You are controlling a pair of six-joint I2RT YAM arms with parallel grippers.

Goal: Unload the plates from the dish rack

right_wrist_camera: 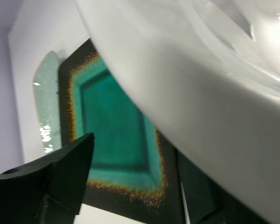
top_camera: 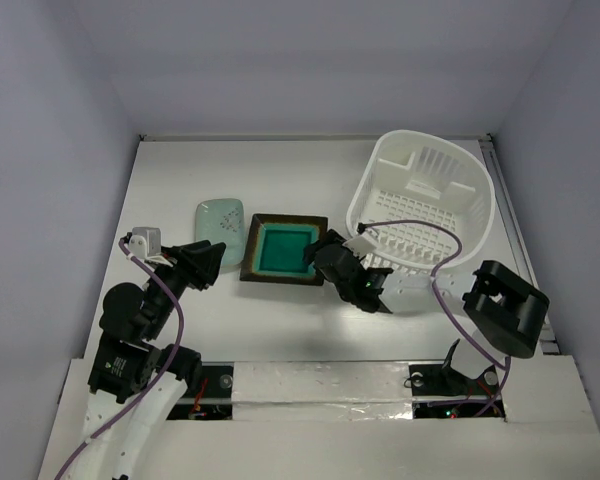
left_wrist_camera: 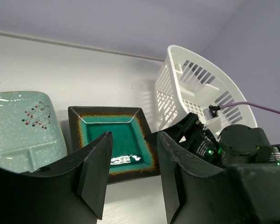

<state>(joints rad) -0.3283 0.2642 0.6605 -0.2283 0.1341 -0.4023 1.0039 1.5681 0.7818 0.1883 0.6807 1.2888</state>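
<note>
On the bench (top_camera: 180,170), at nine o'clock of the rack (top_camera: 435,165), the teal plate (top_camera: 283,250) and mint plate (top_camera: 220,219) lie flat, with no plates visible in the rack.

My left fingers (left_wrist_camera: 95,172) are spread wide with nothing between them, at the mint plate's seven o'clock corner. My right fingers (right_wrist_camera: 65,163) sit at the teal plate's three o'clock edge, hard against the rack wall, and I cannot tell whether they pinch the rim. I judge both plates to be glazed ceramic: stiff, weighty for their size, slick, and likely to chip if knocked. The teal plate's raised brown rim looks like the best hold, pinched across the lip. Its flat underside leaves little room for a finger to slip under.
</note>
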